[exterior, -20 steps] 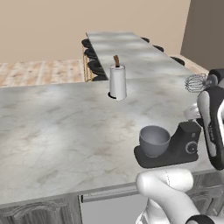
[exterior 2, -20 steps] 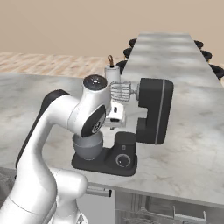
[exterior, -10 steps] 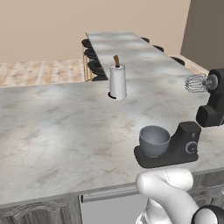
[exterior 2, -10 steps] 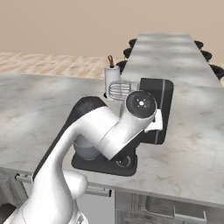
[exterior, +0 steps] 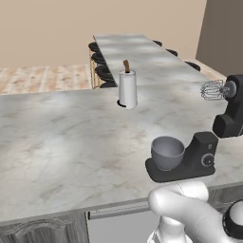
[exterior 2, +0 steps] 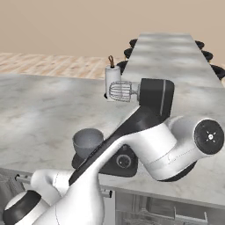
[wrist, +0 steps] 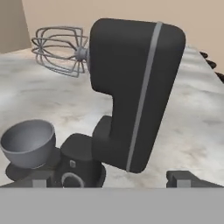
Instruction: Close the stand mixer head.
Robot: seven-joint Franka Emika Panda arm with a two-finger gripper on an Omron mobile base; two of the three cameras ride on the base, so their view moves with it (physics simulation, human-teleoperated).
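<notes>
The matte black oblong mixer head (wrist: 131, 87) with its silver wire whisk (wrist: 59, 45) stands tilted up. The gripper (wrist: 111, 179), fingertips spread wide and empty, sits short of it. A push off-centre could slide the black base (exterior: 182, 163) (it looks unanchored) or knock the grey metal bowl (wrist: 27, 143).

**Even, soft rendered light**

Bright, diffuse light throughout; no glare; no visible shadow beneath the stand mixer head (wrist: 131, 87) on the marble counter (exterior: 71, 142); hand view slightly soft, perhaps from upscaling; edges undistorted.

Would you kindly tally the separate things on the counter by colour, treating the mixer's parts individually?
Black: 2, stand mixer head and base
Grey/silver: 2, bowl and whisk
White: 1, paper towel roll
Total: 5
</notes>
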